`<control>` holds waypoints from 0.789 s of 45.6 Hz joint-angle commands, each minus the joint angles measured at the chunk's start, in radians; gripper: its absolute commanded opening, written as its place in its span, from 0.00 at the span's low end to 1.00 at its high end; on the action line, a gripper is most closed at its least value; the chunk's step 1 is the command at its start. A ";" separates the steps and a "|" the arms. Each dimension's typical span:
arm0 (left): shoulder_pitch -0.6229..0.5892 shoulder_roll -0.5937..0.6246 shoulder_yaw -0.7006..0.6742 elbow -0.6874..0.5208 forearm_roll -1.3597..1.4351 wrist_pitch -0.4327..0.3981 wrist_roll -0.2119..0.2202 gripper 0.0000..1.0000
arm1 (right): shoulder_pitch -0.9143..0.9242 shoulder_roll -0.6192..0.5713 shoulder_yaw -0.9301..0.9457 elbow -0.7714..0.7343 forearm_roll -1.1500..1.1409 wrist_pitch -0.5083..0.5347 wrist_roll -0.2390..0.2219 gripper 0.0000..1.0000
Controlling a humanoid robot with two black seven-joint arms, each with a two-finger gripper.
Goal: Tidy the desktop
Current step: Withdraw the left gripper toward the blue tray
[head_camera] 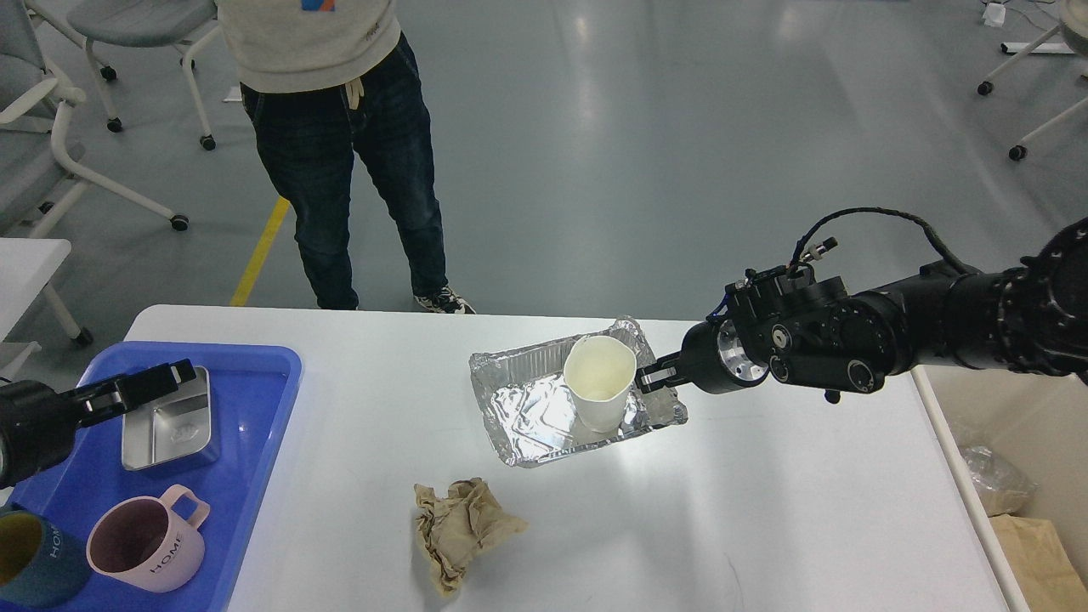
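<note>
- The white worktop (765, 510) fills the lower part of the view; its near edge and the lower left corner are cut off by the frame.
- Around the middle of it, a foil tray (544, 416) appears tilted, its right end raised; a white paper cup (599, 382) stands inside it, open end up.
- The right tool (656, 374) reaches in from the right and meets the foil tray's right rim just beside the cup. Its fingers are small and dark against the foil, and they pinch the rim, closed on it.
- A crumpled brown paper (463, 527) lies on the worktop nearer to me than the tray, apart from it.
- At the left a blue plastic tray (255, 408) rests on the worktop, partly cropped. In it sit a shallow metal dish (166, 425), a pink mug (149, 544) and a dark blue mug (34, 561) that is only half in view.
- The left tool (166, 378) hovers over the metal dish, its two fingers set wide apart with nothing between them.
- A person in jeans (348, 161) stands beyond the far edge, head and shoulders out of frame.
- Right of the worktop, a cream bin (1020, 425) holds a clear bag and brown paper, hard to make out.
</note>
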 commanded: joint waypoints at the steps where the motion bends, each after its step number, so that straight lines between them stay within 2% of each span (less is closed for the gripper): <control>1: 0.033 0.001 0.004 -0.008 0.000 0.059 -0.001 0.80 | -0.009 -0.006 0.001 0.002 0.004 0.003 0.007 0.00; 10: 0.105 0.038 0.004 -0.046 0.001 0.090 -0.002 0.80 | -0.010 -0.006 0.002 0.002 0.004 0.003 0.010 0.00; 18: 0.121 0.058 0.004 -0.051 0.001 0.106 -0.050 0.80 | -0.010 -0.004 0.005 0.002 0.004 0.003 0.011 0.00; 28: 0.118 0.066 -0.004 -0.092 0.006 0.106 -0.057 0.81 | -0.010 -0.004 0.005 0.003 0.004 0.002 0.011 0.00; 31: 0.113 0.061 -0.006 -0.111 0.006 0.105 -0.094 0.81 | -0.009 -0.004 0.005 0.003 0.004 0.002 0.011 0.00; 36: 0.119 0.054 0.002 -0.152 0.009 0.102 -0.209 0.81 | -0.009 -0.006 0.004 0.003 0.004 0.002 0.010 0.00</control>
